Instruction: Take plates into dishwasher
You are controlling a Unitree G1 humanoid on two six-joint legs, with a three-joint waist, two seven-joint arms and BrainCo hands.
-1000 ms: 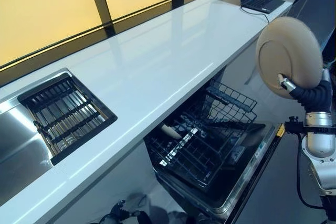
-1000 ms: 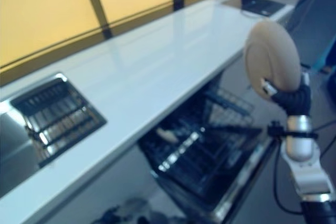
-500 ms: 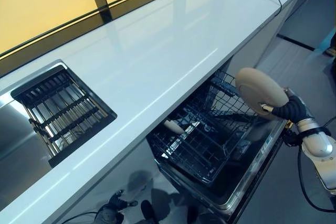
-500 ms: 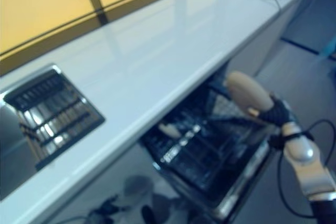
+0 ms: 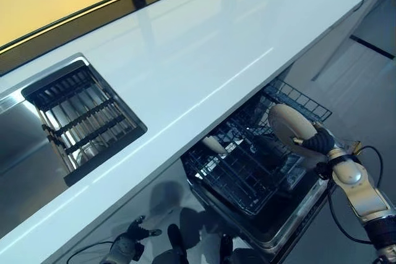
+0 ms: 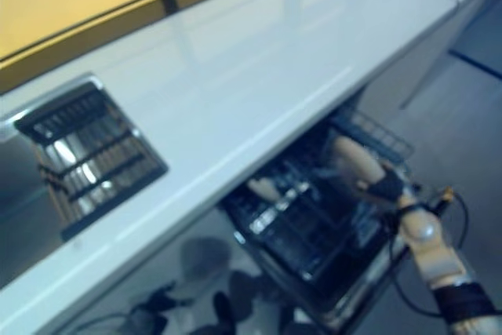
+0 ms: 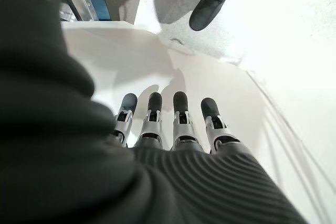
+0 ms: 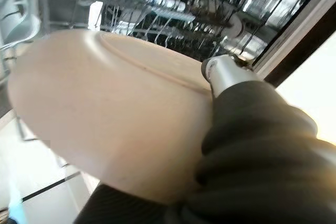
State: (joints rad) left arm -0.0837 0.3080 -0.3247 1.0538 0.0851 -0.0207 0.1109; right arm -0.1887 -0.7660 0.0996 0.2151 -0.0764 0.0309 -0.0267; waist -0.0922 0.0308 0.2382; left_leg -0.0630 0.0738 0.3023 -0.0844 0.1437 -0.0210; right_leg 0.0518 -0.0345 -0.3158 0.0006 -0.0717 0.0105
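**Plate held over the open rack**

The right hand (image 5: pixel 318 142) grips a beige plate (image 5: pixel 289 129), its fingers curled round the rim and its thumb (image 8: pixel 223 72) pressed on the plate's underside. The plate is tilted, above the black wire rack (image 5: pixel 247 165) of the open dishwasher (image 5: pixel 291 214), which sits under the front edge of the white table (image 5: pixel 204 54). Another pale dish (image 5: pixel 213 145) is already in the rack near the table's edge. The left hand (image 7: pixel 173 124) hangs low, fingers straight, holding nothing.
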